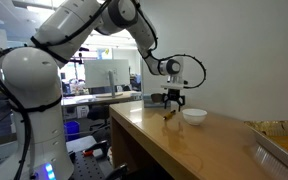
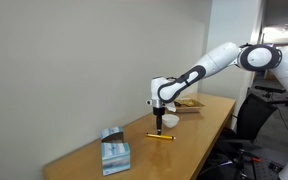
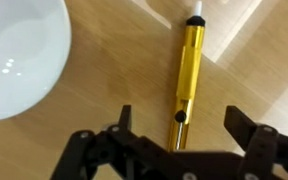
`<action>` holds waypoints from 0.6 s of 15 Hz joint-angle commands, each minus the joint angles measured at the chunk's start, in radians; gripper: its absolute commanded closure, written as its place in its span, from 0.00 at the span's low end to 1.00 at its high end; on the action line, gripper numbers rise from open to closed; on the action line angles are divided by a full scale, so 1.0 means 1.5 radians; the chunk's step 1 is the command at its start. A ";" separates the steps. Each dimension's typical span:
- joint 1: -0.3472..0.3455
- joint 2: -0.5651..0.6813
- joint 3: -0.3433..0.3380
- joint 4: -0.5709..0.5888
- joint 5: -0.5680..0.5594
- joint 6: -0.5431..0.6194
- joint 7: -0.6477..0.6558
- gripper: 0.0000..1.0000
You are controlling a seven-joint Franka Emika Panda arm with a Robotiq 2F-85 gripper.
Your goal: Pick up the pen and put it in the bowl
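The pen [image 3: 187,72] is a yellow stick with a white tip, lying flat on the wooden table [image 3: 104,85]. It shows in the wrist view between my fingers, and in an exterior view [image 2: 161,137] as a yellow line. The white bowl [image 3: 14,55] sits at the upper left of the wrist view, and shows in both exterior views [image 1: 194,115] [image 2: 170,121]. My gripper [image 3: 180,125] is open and empty, hovering just above the pen's near end, fingers on either side. It also shows in both exterior views [image 1: 171,103] [image 2: 160,118].
A grey-blue boxy container [image 2: 114,152] stands near one end of the table. A tray with tan contents [image 1: 284,140] lies at the other end, also visible behind the bowl [image 2: 189,103]. The table edge [image 1: 134,140] runs beside the robot base.
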 commanded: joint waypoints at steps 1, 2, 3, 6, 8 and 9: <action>-0.010 0.014 0.017 0.010 -0.015 -0.014 -0.013 0.00; -0.008 0.017 0.016 0.009 -0.018 -0.013 -0.009 0.00; -0.008 0.022 0.019 0.010 -0.018 -0.012 -0.012 0.00; -0.008 0.034 0.025 0.013 -0.023 -0.010 -0.011 0.16; -0.007 0.040 0.025 0.014 -0.026 -0.007 -0.006 0.28; -0.007 0.042 0.025 0.014 -0.028 -0.007 -0.007 0.36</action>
